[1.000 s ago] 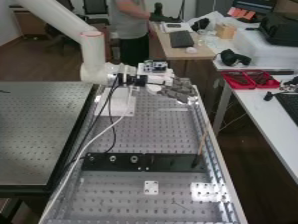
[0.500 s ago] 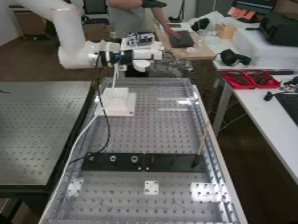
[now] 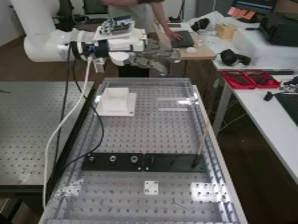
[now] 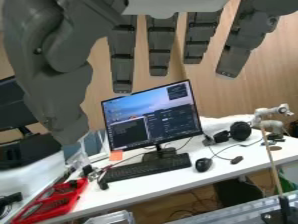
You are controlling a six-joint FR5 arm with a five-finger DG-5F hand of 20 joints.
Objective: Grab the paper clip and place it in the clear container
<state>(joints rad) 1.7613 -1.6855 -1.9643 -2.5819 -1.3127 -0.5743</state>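
- Paper clip: I cannot tell where it is. A thin little thing (image 3: 178,204) lies on the near part of the bench (image 3: 133,135), but it is too small to name.
- The hand (image 3: 154,59) is up in the air, and in the high view it shows past the far end of the bench.
- The hand is wide open. Its fingers (image 4: 159,50) hang down nice and straight in the wrist view, and its thumb (image 4: 50,90) is well apart from them. It has hold of nothing.
- The white arm (image 3: 36,32) comes in from the upper left of the high view. A white cable (image 3: 56,132) and dark cables hang down from it.
- Part of a see-through box (image 4: 112,218) peeks into the wrist view. I cannot tell if it is the clear container.
- A white block (image 3: 116,102) sits near the far end of the bench.
- A long black strip (image 3: 120,161) lies across the bench, with little rings on it. A thin stick (image 3: 202,140) leans up at one end.
- A small white plate with holes (image 3: 151,188) lies on the near side of the strip.
- On the white table (image 4: 179,175) are a big screen (image 4: 151,117), a keyboard (image 4: 143,168), a mouse (image 4: 203,164) and a red tray (image 4: 53,202).
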